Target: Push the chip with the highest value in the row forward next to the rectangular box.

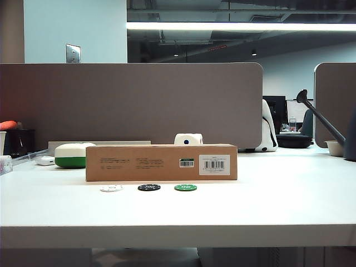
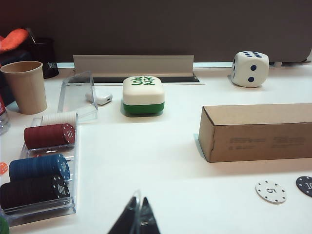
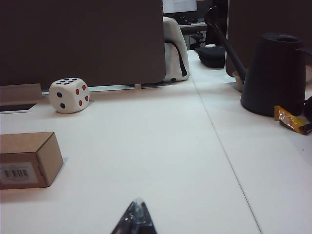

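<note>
Three chips lie in a row in front of the rectangular box (image 1: 161,162): a white chip (image 1: 112,188), the black chip (image 1: 149,187) and a green chip (image 1: 185,187). The black chip sits a short way from the box's front face. The left wrist view shows the box (image 2: 258,131), the white chip (image 2: 271,191) and part of the black chip (image 2: 305,185). My left gripper (image 2: 137,204) is shut and empty, hovering over bare table well short of the chips. My right gripper (image 3: 138,204) is shut and empty, to the right of the box end (image 3: 27,160). Neither gripper shows in the exterior view.
A chip tray (image 2: 41,165) with stacked red, blue and dark chips stands at the left, with a paper cup (image 2: 25,86) behind it. A green-and-white mahjong block (image 2: 143,94) and a large die (image 2: 250,68) sit behind the box. A black watering can (image 3: 278,73) stands far right.
</note>
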